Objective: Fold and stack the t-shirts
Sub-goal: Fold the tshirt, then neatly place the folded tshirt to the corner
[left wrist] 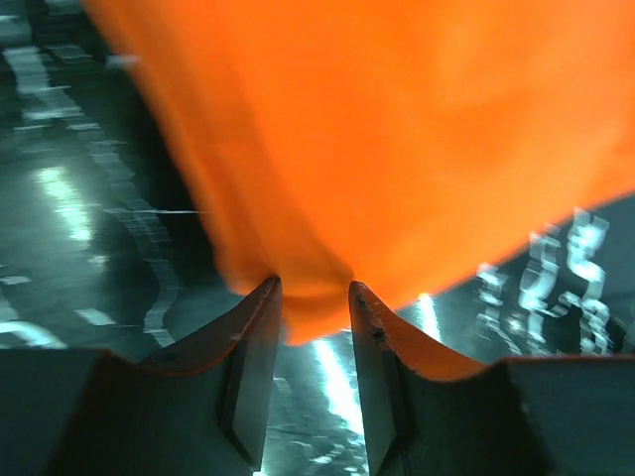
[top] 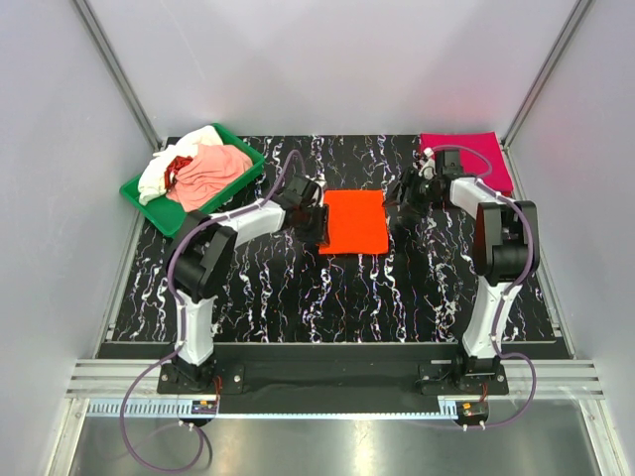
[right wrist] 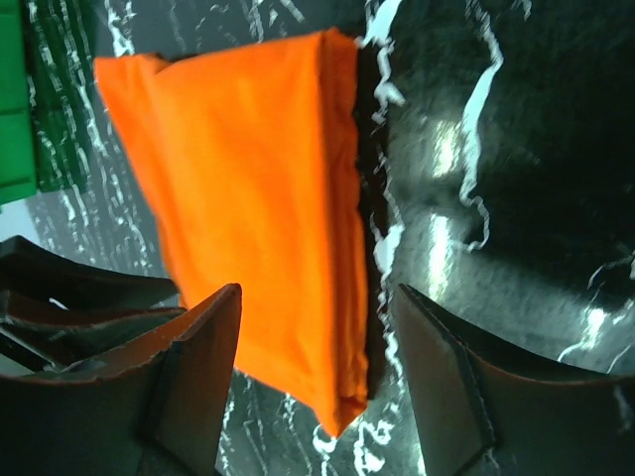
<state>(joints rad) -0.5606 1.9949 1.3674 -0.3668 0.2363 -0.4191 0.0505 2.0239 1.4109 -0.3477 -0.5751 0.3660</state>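
While orange t-shirt [top: 353,221] lies folded square | left gripper [left wrist: 314,288] clamps its edge | right gripper [right wrist: 317,295] fingers apart

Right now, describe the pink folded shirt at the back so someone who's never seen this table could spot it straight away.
On the black marbled table, go to the far right corner, behind the right arm. The magenta t-shirt lies there folded flat. Only it is deep pink: the orange t-shirt sits mid-table and the loose shirts are heaped in the green tray, far left.
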